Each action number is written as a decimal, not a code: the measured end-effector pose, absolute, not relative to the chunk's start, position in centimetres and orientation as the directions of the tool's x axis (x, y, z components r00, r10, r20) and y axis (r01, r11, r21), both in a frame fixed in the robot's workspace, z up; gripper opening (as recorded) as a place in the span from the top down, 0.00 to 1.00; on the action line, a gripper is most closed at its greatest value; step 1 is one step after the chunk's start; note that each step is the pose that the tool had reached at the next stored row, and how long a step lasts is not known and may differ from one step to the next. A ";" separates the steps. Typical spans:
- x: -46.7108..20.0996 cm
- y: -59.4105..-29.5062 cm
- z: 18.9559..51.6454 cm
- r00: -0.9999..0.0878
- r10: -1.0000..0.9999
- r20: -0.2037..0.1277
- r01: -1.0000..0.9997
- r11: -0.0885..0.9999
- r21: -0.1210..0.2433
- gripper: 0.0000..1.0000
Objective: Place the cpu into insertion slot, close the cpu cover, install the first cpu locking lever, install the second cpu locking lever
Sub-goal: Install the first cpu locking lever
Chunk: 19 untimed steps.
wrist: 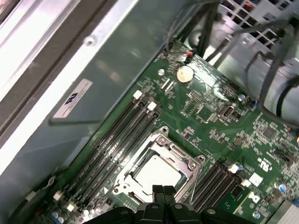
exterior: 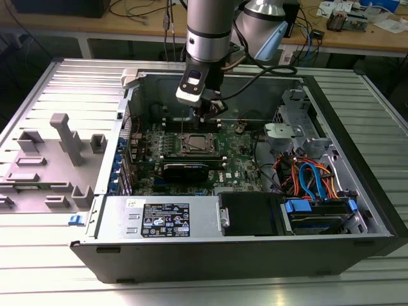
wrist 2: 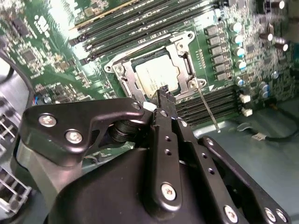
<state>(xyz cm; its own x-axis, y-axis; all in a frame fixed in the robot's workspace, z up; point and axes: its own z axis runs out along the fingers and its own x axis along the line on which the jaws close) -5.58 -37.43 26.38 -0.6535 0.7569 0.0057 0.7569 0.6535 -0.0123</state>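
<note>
Within silvery-rimmed insertion slot (wrist 2: 114,66), dull silver-grey cpu (wrist 2: 156,77) is seated under thin windowed cpu cover (wrist 2: 180,52); black fingers (wrist 2: 164,100) are pinched together, empty, presumably for pushing.

place: robotics lab/workshop, pretty sure | why: opened PC case (exterior: 223,255) on ribbed metal desk (exterior: 38,268) | robot arm (exterior: 207,32) above it | grey fixture block (exterior: 60,159) alongside | cluttered wooden desk (exterior: 127,29) with cables (exterior: 134,9) behind

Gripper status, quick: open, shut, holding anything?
Gripper: shut, fingertips pressed together, nothing visible between them; it hovers beside the cpu, which is framed by the cpu cover.
</note>
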 end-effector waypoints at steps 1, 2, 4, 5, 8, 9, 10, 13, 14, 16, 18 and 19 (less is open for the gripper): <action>-5.6 -37.4 26.4 -0.667 0.745 0.006 0.745 0.667 -0.012 0.89; -5.6 -37.4 26.4 -0.677 0.736 0.006 0.736 0.677 -0.012 0.89; -5.6 -37.4 26.5 -0.682 0.731 0.006 0.731 0.682 -0.012 0.89; -5.6 -37.4 26.7 -0.684 0.729 0.006 0.729 0.684 -0.012 0.89; -5.6 -37.4 26.7 -0.710 0.704 0.006 0.704 0.710 -0.012 0.89; -5.6 -37.4 26.7 -0.723 0.690 0.006 0.690 0.723 -0.012 0.89; -5.6 -37.4 26.7 -0.736 0.677 0.006 0.677 0.736 -0.012 0.89; -5.6 -37.4 26.7 -0.776 0.631 0.006 0.631 0.776 -0.012 0.89; -5.6 -37.4 26.7 -0.789 0.614 0.006 0.614 0.789 -0.012 0.89; -5.6 -37.4 26.7 -0.815 0.579 0.006 0.579 0.815 -0.012 0.89; -5.6 -37.4 26.7 -0.844 0.536 0.006 0.536 0.844 -0.012 0.89; -5.6 -37.4 26.7 -0.860 0.511 0.006 0.511 0.860 -0.012 0.89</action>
<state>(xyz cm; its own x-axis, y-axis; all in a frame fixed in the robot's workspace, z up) -5.58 -37.43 26.68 -0.8597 0.5108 0.0056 0.5107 0.8597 -0.0123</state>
